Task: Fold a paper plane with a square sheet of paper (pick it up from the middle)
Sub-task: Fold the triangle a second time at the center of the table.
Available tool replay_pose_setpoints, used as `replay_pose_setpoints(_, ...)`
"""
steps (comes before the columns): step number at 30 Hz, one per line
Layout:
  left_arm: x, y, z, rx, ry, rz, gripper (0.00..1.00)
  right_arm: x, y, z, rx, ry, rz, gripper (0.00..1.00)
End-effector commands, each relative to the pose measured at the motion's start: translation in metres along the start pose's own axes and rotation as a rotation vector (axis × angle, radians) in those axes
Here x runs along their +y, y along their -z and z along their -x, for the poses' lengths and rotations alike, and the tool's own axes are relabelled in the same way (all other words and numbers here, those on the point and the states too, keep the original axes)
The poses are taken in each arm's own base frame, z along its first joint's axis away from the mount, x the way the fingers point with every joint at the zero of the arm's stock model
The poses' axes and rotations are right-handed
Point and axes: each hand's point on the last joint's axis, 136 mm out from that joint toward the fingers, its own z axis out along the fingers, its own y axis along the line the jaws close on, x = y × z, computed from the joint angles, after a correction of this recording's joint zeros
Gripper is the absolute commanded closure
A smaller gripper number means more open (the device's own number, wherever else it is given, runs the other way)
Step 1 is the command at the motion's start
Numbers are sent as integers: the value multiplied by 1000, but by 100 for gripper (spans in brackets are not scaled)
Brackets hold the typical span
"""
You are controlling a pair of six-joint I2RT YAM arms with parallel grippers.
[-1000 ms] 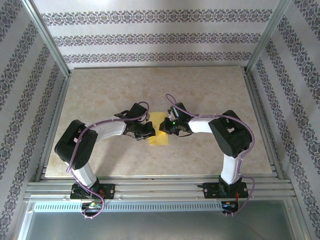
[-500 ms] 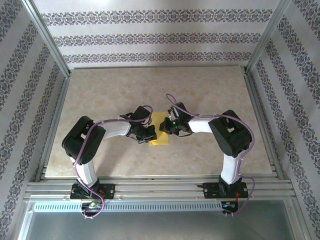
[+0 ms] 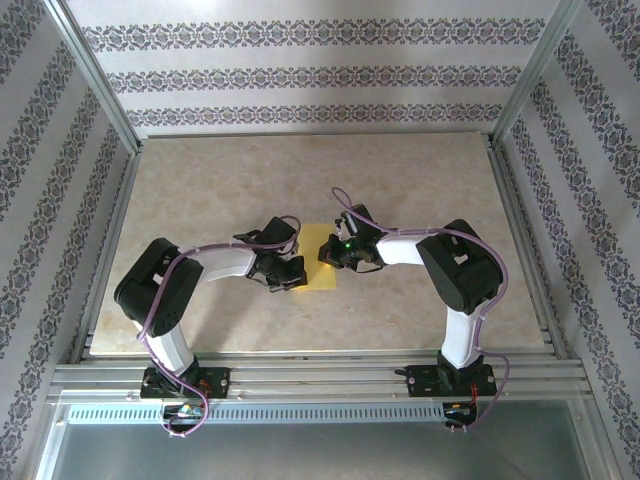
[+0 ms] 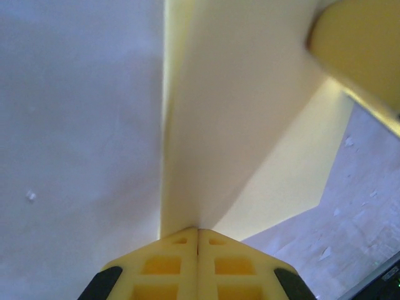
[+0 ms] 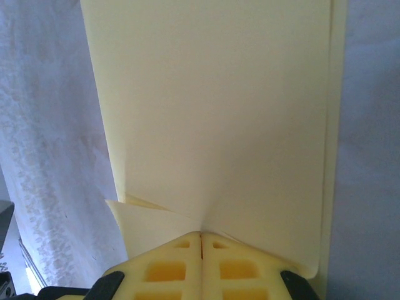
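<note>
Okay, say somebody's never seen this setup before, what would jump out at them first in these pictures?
The yellow sheet of paper stands out first, bright at the middle of the pale marbled table. The left gripper and the right gripper meet at it from either side, each shut with a pinch of the paper at its tips. The walls around them carry bands of dark floral pattern.

Hidden from above under the left gripper (image 3: 297,280) and right gripper (image 3: 327,256): both side edges of the square sheet of paper (image 3: 321,278), creases too small to tell. Cut off at the top in both wrist views. Blurred at right, left wrist view: a yellow shape (image 4: 359,50).
</note>
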Motion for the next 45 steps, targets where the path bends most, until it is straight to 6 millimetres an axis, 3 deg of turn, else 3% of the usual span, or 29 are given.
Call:
replay_pose_setpoints(1,29,3,-35,97,1,94,95,-60,-11,-25,76,-90,-187,100)
replay_pose_setpoints(6,28,17,-36,94,-58,116,95,-60,-12,-25,78,-88,-189,100)
replay_pose_setpoints(11,-10,32,-2,-26,-123,30,95,-62,-11,-26,77,-90,-193,100)
replay_pose_setpoints(15,-31,23,23,-84,-102,-34,95,-64,-12,-27,79,-93,-198,100)
replay_pose_setpoints(21,-20,-1,29,-61,-48,-5,97,-64,-12,-28,84,-93,-194,100)
replay_pose_setpoints(32,24,-8,-2,11,-10,106,100,-55,-11,-24,77,-76,-164,100)
replay_pose_setpoints(36,32,-9,-6,17,-8,134,100,-30,-1,-10,35,-10,-81,100)
replay_pose_setpoints(41,33,-12,-7,21,-6,127,100,18,31,8,-61,128,14,100)
replay_pose_setpoints(45,32,-13,-6,19,-7,122,100,17,33,-3,-60,121,1,100)
